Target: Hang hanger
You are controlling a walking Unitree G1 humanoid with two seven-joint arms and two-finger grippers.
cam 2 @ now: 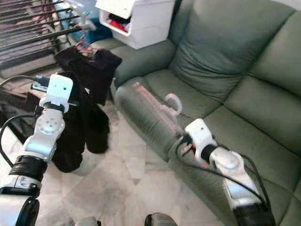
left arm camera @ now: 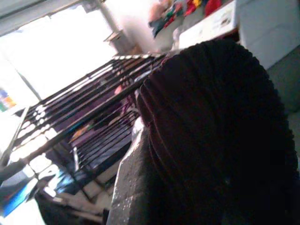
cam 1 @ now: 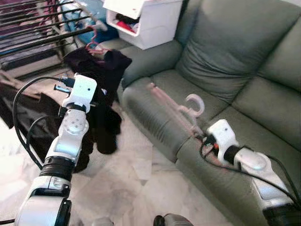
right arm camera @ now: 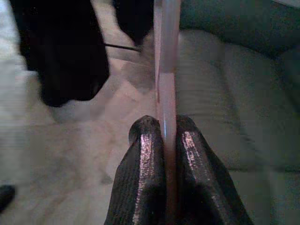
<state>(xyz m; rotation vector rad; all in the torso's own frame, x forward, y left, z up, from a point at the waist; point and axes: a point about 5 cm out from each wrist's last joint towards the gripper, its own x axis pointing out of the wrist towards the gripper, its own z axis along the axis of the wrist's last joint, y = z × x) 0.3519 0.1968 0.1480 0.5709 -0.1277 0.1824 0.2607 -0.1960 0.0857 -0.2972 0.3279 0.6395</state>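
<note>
My right gripper (right arm camera: pixel 161 136) is clamped tight on the pink hanger (cam 1: pixel 176 110), which I hold just above the front edge of the green sofa (cam 1: pixel 244 94), hook up. So the pick-up is done, I judge; the hanging is not. My left gripper (left arm camera: pixel 140 187) sits against the black garment (cam 1: pixel 101 94); I cannot tell its opening. Beyond stands the drying rack (cam 1: pixel 42 33), where the hanger must go.

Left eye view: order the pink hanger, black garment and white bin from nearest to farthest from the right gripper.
1. Pink hanger, clamped in the right gripper above the sofa's front edge.
2. Black garment, hanging to the robot's left.
3. White bin, on the sofa's far arm.
</note>
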